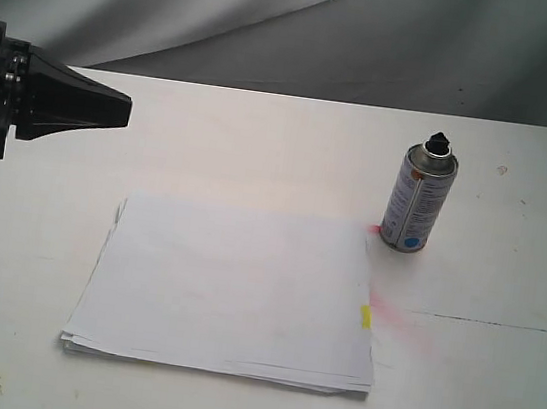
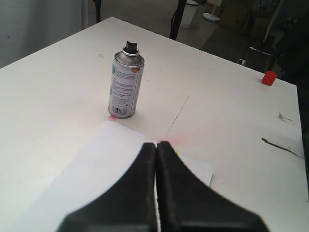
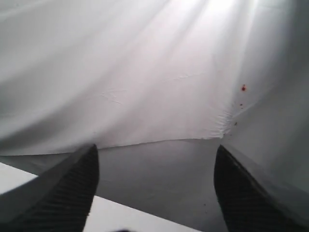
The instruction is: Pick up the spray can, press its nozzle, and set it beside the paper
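- Left wrist view shows the left gripper (image 2: 156, 145) with its two black fingers pressed flat together, nothing between them; it hangs in the air over the paper (image 2: 91, 179).
- Exterior view puts that same gripper (image 1: 124, 111) at about 10 o'clock from the paper (image 1: 232, 290), clear of the table (image 1: 260, 152), its tip aimed toward 3 o'clock.
- Right gripper (image 3: 155, 150): fingers spread wide and empty, facing a grey-white draped cloth (image 3: 145, 72).
- The paper lies flat in a slightly fanned stack, with a yellow tab (image 1: 366, 317) on its 3 o'clock edge.
- The spray can (image 1: 418, 198) stands upright on the table at roughly 2 o'clock from the paper, just beside the far corner; it seems a sliver apart from the sheets, though the angle makes that hard to judge.
- The black nozzle (image 1: 438, 143) sits on top of the can, untouched by either gripper.
- Pink stains (image 1: 403, 328) mark the table near the tab and at the can's base.
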Robot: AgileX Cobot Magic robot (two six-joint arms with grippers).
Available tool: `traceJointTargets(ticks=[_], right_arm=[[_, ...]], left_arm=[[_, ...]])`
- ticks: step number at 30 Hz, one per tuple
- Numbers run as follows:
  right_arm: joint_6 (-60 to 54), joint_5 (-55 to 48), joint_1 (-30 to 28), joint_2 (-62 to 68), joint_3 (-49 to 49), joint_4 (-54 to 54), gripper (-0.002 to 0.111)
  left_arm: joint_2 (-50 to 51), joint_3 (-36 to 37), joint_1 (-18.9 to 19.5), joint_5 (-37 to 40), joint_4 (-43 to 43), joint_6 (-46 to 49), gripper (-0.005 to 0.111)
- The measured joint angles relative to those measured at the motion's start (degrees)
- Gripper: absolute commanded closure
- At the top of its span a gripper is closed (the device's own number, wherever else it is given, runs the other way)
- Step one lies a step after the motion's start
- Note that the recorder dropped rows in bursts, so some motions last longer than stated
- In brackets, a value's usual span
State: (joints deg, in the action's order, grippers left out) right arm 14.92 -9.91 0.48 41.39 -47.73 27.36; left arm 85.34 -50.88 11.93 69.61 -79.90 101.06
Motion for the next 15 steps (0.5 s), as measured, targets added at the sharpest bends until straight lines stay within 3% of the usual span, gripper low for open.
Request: traceJointTargets(ticks=[6, 9, 15], right_arm=[[-0.03, -18.79, 0.11, -11.32, 0.0, -6.62, 0.108], [-0.03, -25.62, 0.11, -12.21, 0.0, -12.32, 0.108], [-1.64, -27.71, 0.11, -12.21, 0.0, -13.97, 0.108]], left_arm=[[0.0, 0.0, 0.0, 0.0, 0.0, 0.0, 0.107], [0.0, 0.0, 0.0, 0.0, 0.0, 0.0, 0.107], [0.0, 0.0, 0.0, 0.0, -2.86, -1.37, 0.107]])
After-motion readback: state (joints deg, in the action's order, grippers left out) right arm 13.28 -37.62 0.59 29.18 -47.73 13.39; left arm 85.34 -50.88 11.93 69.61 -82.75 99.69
